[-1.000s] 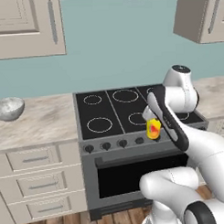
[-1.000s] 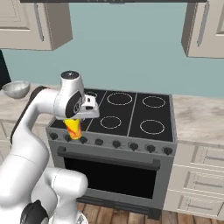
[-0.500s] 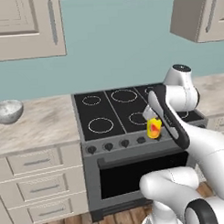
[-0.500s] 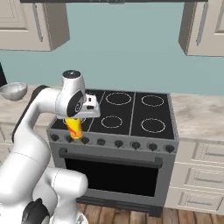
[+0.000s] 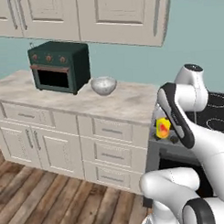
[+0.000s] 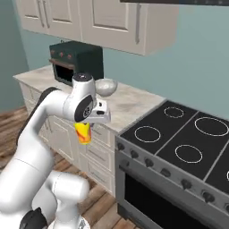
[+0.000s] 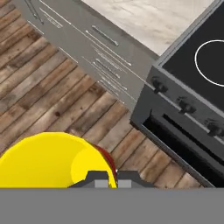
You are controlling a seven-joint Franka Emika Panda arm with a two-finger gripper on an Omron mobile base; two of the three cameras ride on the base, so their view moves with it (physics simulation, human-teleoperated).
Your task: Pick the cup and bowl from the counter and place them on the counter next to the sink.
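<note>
Gripping cup (image 6: pixel 83 132) in hand (image 6: pixel 85 126), off counter (image 6: pixel 129 103).

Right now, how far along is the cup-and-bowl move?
Done: the cup is off the counter. In hand: the gripper is shut on the cup, carrying it in the air in front of the stove. Left: set it down by the sink, then fetch the bowl, which sits on the counter beside the toaster oven.

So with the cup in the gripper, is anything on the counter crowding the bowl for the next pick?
Nothing visible blocks it. The gripper is shut on the cup, out over the floor. The bowl sits open on the counter; the toaster oven stands apart, to its left in both base views.
</note>
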